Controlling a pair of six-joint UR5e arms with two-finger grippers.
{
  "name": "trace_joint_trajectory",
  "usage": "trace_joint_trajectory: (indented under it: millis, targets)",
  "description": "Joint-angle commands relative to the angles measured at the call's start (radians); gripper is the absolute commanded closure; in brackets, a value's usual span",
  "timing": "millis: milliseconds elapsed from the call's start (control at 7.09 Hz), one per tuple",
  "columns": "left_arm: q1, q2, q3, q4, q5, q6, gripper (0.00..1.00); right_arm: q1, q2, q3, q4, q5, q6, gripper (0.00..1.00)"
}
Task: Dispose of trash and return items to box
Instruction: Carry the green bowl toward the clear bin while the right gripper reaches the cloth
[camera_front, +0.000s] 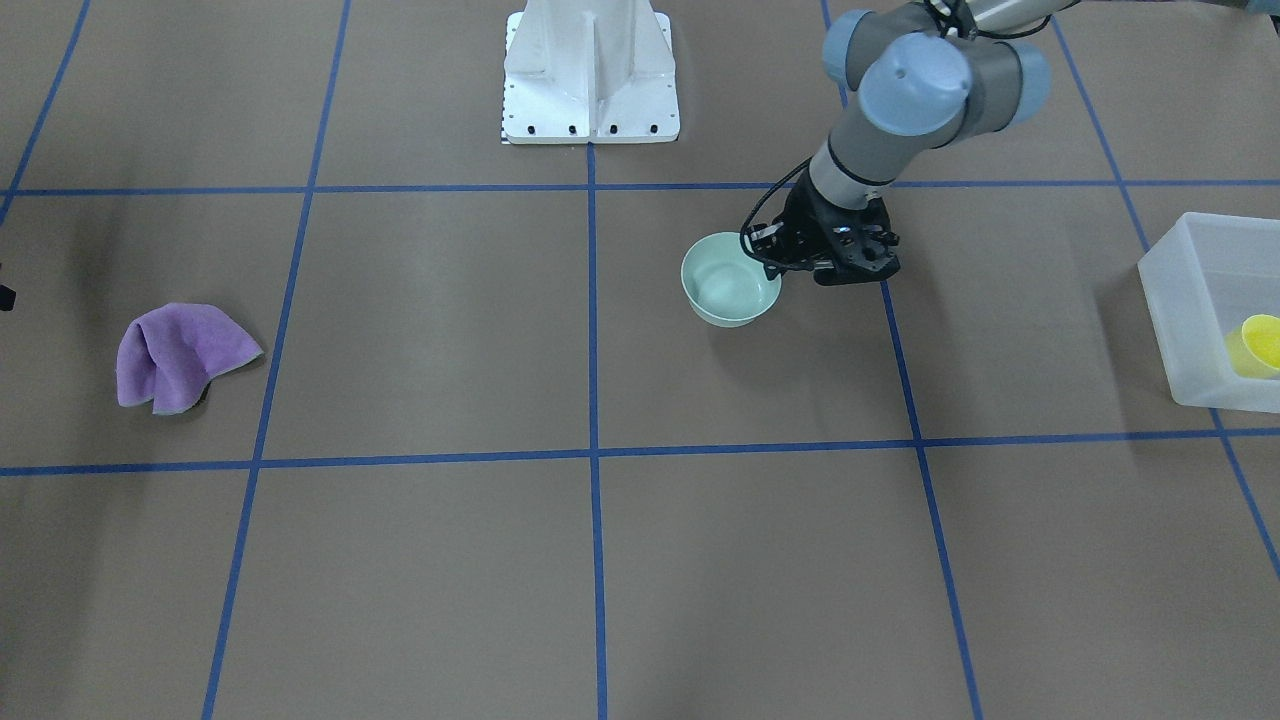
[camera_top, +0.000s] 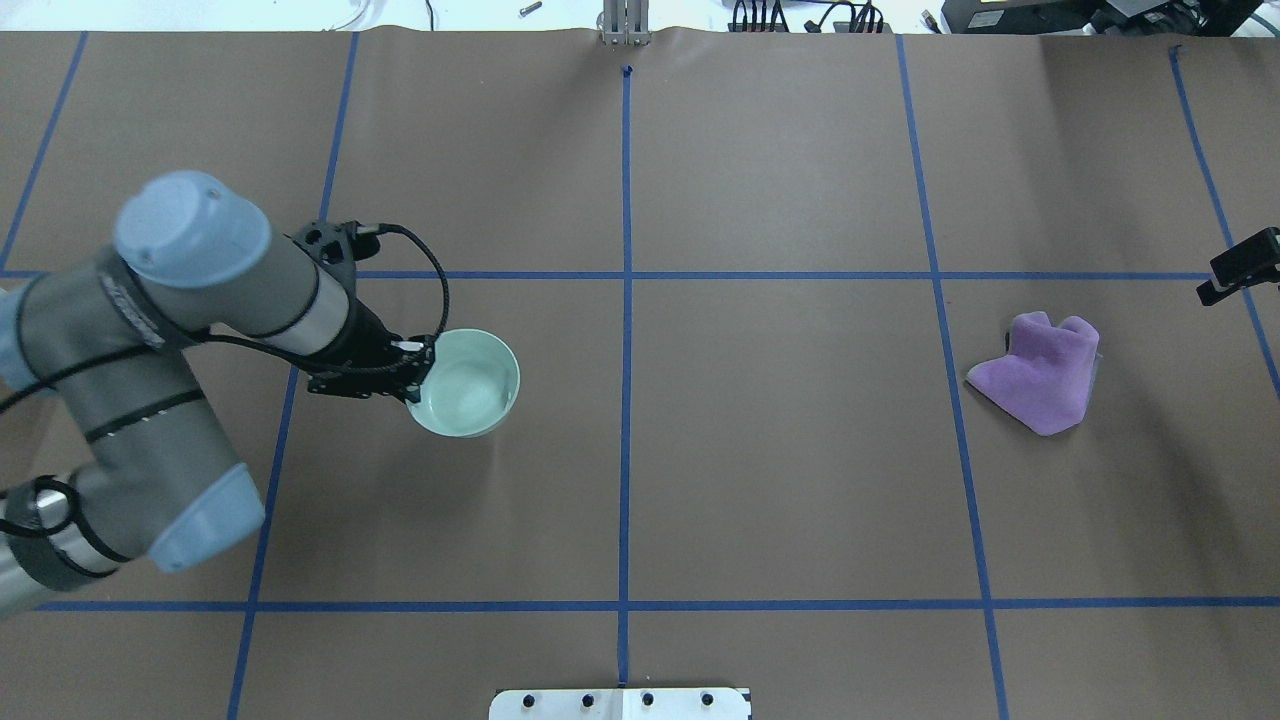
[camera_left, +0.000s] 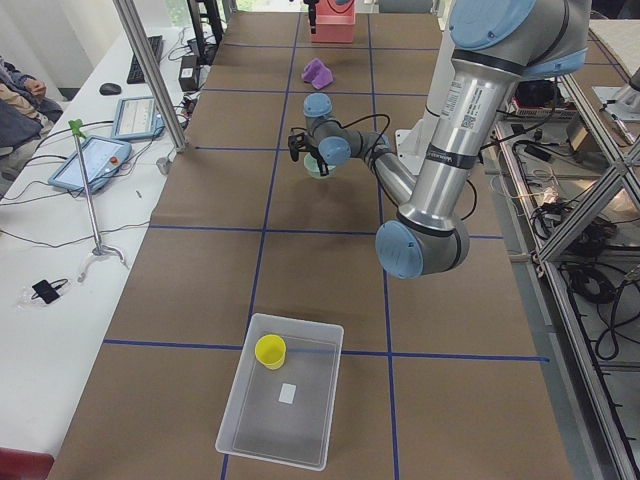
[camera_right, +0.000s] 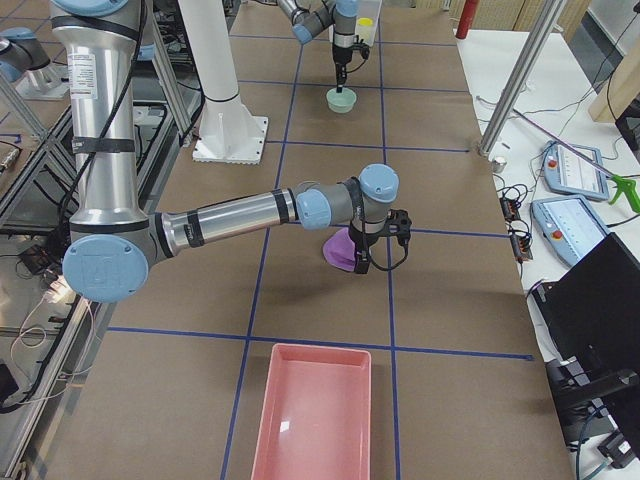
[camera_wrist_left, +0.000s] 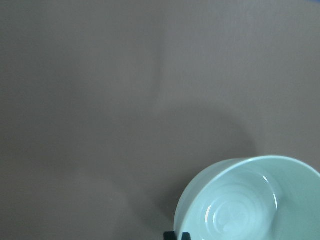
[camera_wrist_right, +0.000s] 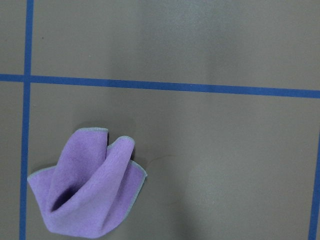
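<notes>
Left gripper, centre-left of the overhead frame, pinches the mint-green bowl at its rim. Right gripper hangs over the purple cloth; its state cannot be told.

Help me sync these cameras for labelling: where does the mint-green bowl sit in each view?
Front-facing: mint-green bowl just right of centre, upper half.
Overhead: bowl left of centre, mid-height.
Exterior left: bowl upper middle, partly behind the arm.
Exterior right: bowl top centre, small.
Left wrist: bowl in the bottom right corner.
Right wrist: not in it.
Shared landmark: the left end effector at the bowl's rim.
</notes>
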Motion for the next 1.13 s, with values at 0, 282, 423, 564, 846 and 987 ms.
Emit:
trace_joint_trajectory:
  millis: [0, 282, 423, 564, 846, 987]
  targets:
    - [-0.216, 0.191, -0.103, 0.001, -0.182, 0.244, 1.0, -0.045, 0.013, 0.001, 0.0, -0.008, 0.032, 0.0]
    - [-0.46, 0.377, -0.084, 0.001, -0.281, 0.651, 1.0, -0.155, 0.056, 0.03, 0.032, -0.054, 0.188, 0.0]
    - [-0.557, 0.424, -0.024, 0.002, -0.282, 0.851, 1.0, -0.222, 0.056, 0.019, 0.124, -0.098, 0.315, 0.0]
    - [-0.605, 0.424, 0.028, 0.002, -0.293, 0.945, 1.0, -0.262, 0.055, 0.001, 0.188, -0.126, 0.393, 0.0]
    - [-0.654, 0.424, 0.076, 0.002, -0.293, 1.032, 1.0, -0.289, 0.056, -0.011, 0.192, -0.139, 0.406, 0.0]
    - [-0.683, 0.423, 0.094, 0.002, -0.292, 1.075, 1.0, -0.293, 0.058, -0.022, 0.192, -0.139, 0.406, 0.08]
